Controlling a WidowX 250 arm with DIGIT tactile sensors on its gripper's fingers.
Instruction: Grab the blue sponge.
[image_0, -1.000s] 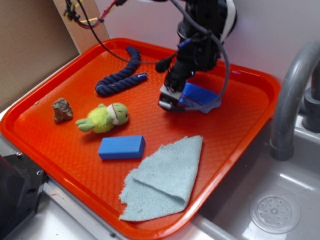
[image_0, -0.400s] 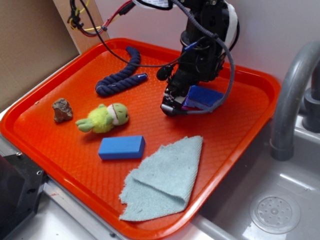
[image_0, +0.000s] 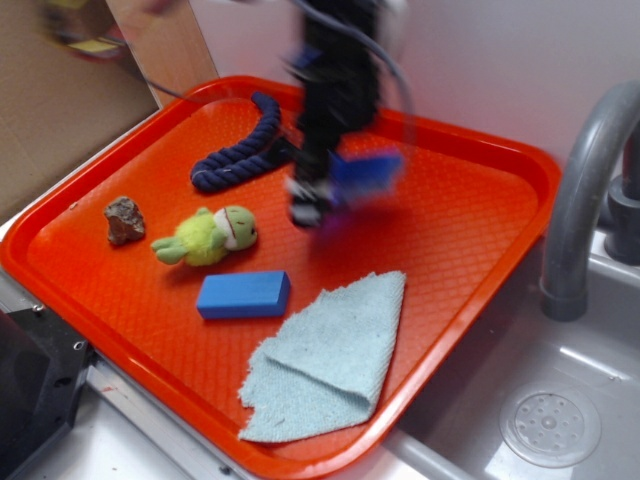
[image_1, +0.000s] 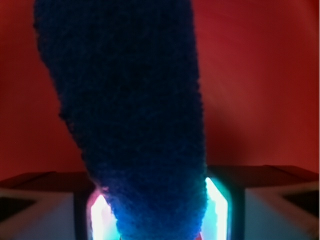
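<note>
The blue sponge (image_0: 366, 172) hangs above the orange tray (image_0: 470, 240), blurred by motion, clamped in my gripper (image_0: 325, 195). The black arm rises behind it towards the top of the exterior view. In the wrist view the blue sponge (image_1: 135, 115) fills the middle, its rough dark blue face squeezed between the two fingers (image_1: 260, 205), with the red tray just below. The gripper (image_1: 157, 215) is shut on it.
On the tray lie a navy rope (image_0: 240, 150), a brown rock (image_0: 124, 219), a green plush toy (image_0: 208, 236), a smooth blue block (image_0: 243, 294) and a pale teal cloth (image_0: 325, 360). A grey faucet (image_0: 580, 200) and sink (image_0: 540, 420) stand at the right.
The gripper has lifted the sponge off the tray and swung left, towards the rope. The other objects have not moved.
</note>
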